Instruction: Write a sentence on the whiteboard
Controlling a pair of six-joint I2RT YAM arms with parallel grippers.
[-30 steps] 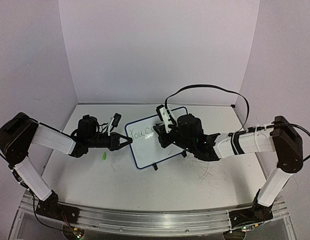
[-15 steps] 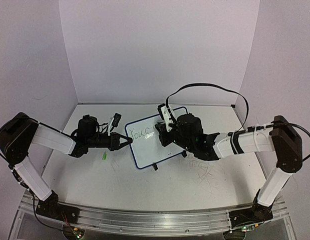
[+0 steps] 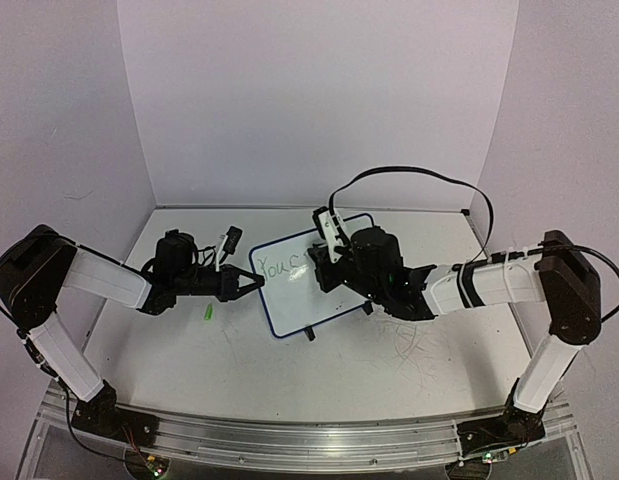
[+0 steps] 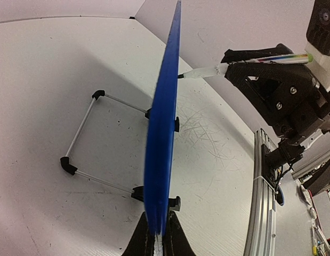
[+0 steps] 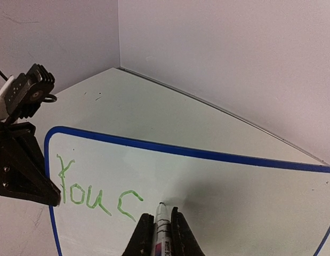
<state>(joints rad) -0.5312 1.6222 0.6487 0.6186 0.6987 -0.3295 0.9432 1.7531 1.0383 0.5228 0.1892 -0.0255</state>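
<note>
So the right pincer (image 5: 158, 226) is pinched tight on a marker (image 5: 162, 214), and the tip looks to be right on the whiteboard (image 5: 223, 181), just past the green "c". The sentence (image 5: 93, 194) only reads "You c" so far, so I'd say most of the writing is ahead. Over on the other side, the left pincer (image 4: 158, 234) is clamped on the board's blue edge to steady it. The board stands tilted on a wire stand (image 4: 82, 141) about mid counter (image 3: 319, 385), between the two arms. Tip for this step: go light on the pressure, since a propped board will rock or slide if the marker leans into it. Use small slow strokes, start the next letter just beside the "c", and lift clean between letters so the wet green ink doesn't smear.
</note>
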